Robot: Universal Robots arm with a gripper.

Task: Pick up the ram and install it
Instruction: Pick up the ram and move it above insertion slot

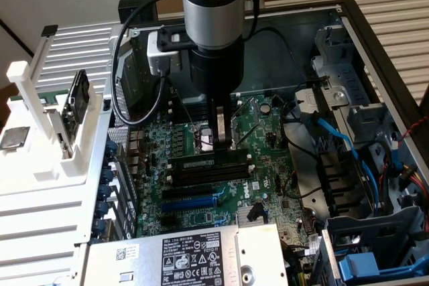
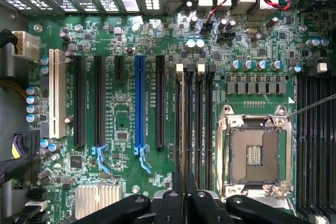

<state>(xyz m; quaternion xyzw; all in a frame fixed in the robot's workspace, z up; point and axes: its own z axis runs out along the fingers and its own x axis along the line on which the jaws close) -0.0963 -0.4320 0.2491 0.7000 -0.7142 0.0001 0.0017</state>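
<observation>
Silver sheet metal sits nearest in the exterior view: a labelled power supply (image 1: 194, 259) at the open side of a desktop computer case (image 1: 375, 51). Beyond it lies the green motherboard (image 1: 194, 218), then a blue expansion slot (image 1: 191, 200), then black memory slots (image 1: 208, 175).

The ram (image 1: 200, 163) appears to stand in the row just behind them. It is a long, thin dark-green stick with a small pale label, lying level along its slot. The gripper (image 1: 223, 144) hangs straight above it with its tips at the stick's top edge. The jaws are clenched almost together; whether they pinch the stick I cannot tell.

The exterior view also takes in a white rack (image 1: 40, 132) outside the case, holding a tilted dark board (image 1: 77, 102). The wrist view looks down past the fingers (image 2: 177, 190) to the CPU socket (image 2: 254, 153), just beside the slots.

Low components lie around the gripper. Blue cables (image 1: 338, 138) and the case wall stand on the exterior view's right.
</observation>
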